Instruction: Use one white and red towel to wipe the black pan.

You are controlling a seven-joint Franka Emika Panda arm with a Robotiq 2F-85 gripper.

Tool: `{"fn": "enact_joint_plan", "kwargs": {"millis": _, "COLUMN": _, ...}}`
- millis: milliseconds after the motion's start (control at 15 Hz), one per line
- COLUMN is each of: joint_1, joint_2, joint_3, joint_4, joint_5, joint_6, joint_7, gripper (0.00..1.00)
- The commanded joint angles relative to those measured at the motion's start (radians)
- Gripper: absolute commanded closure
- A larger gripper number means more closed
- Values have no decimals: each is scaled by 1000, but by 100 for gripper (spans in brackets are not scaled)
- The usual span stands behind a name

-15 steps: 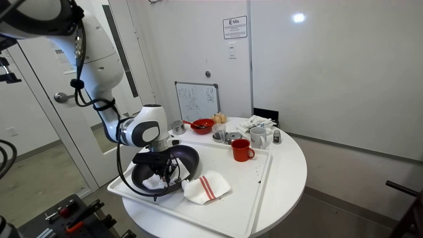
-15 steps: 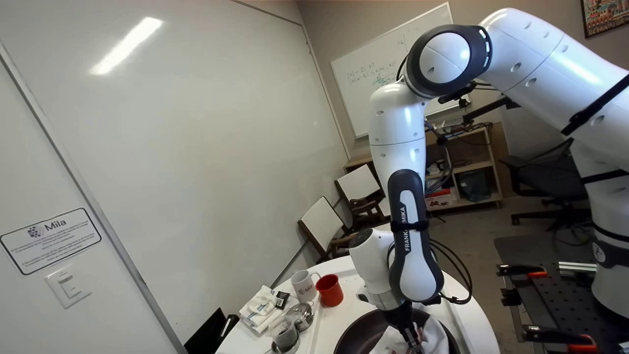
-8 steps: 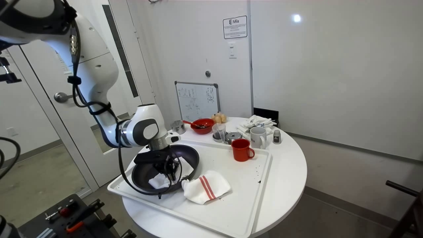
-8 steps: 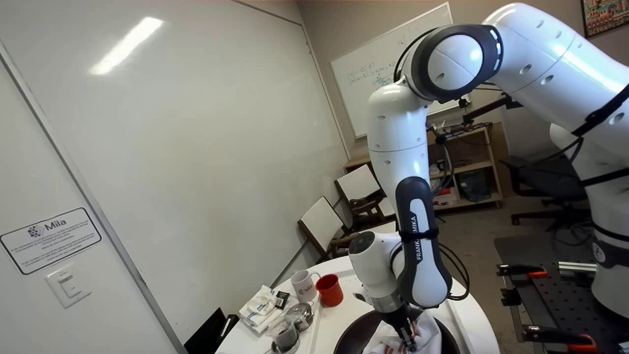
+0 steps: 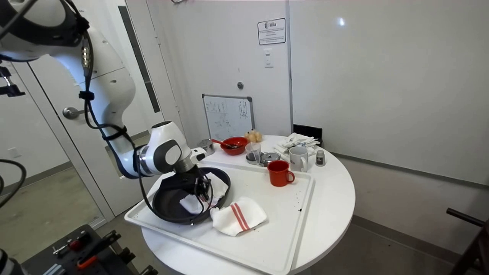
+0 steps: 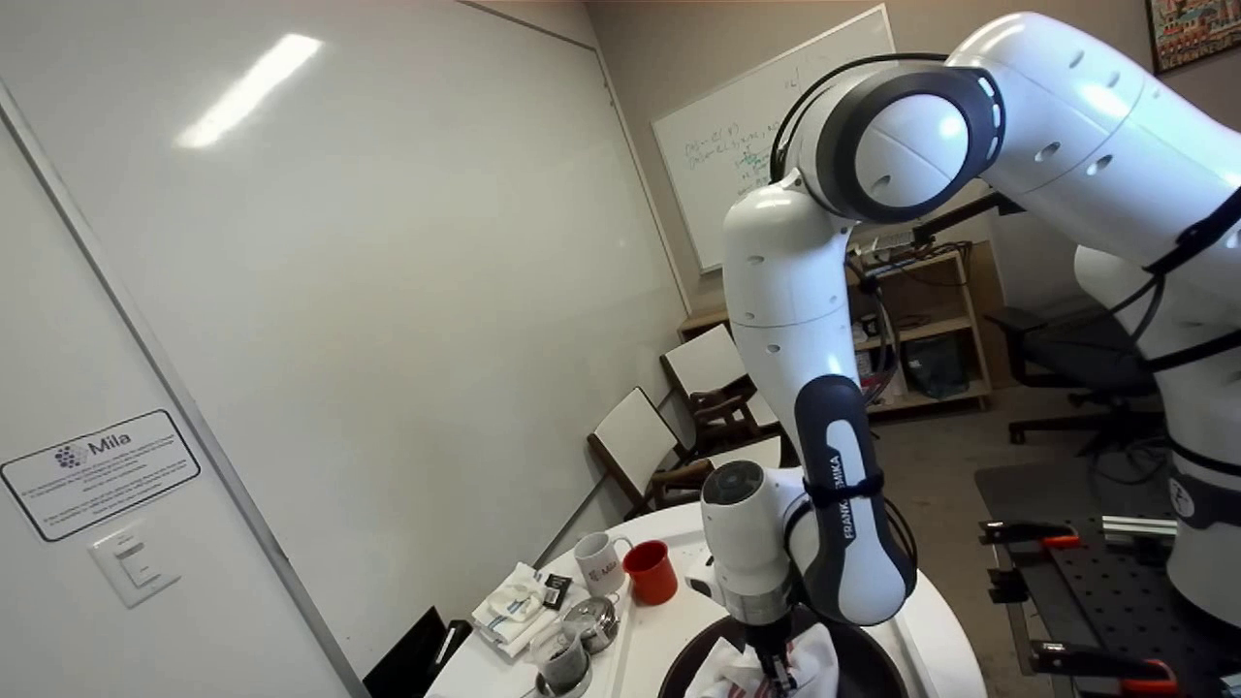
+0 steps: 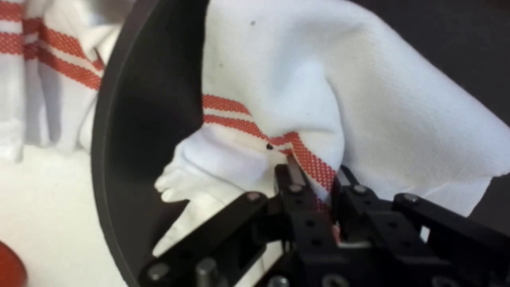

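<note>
Black two-fingered pincer [image 7: 316, 175] is closed tight on a fold of a white cloth towel with red stripes [image 7: 374, 119]. Rectangular white tray [image 5: 267, 244] carries, near its left edge in an exterior view, a shallow round black pan [image 5: 166, 204] holding that towel; just beside it, a matching striped towel [image 5: 238, 217]; by the far edge, a red cylindrical mug [image 5: 278, 173]

rnd tbl [image 5: 330, 208] | sm whtbd [image 5: 228, 116] @ tbl's far edge | wht panel [image 5: 382, 95] w/ glare [image 5: 341, 21], beside tbl | flr [image 5: 368, 252] below tbl | chairs [image 6: 635, 441] past tbl
</note>
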Motion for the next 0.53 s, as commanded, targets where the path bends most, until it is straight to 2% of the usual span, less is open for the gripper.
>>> {"fn": "enact_joint_plan", "kwargs": {"millis": 0, "joint_1": 43, "joint_2": 58, "joint_3": -9, "joint_4": 18, "joint_5": 21, "joint_6": 105, "joint_7": -1, "gripper": 96}}
{"fn": "enact_joint_plan", "kwargs": {"millis": 467, "joint_1": -33, "joint_2": 25, "joint_3": 123, "joint_4": -27, "joint_5": 7, "joint_6": 197, "joint_7": -93, "gripper": 96}}
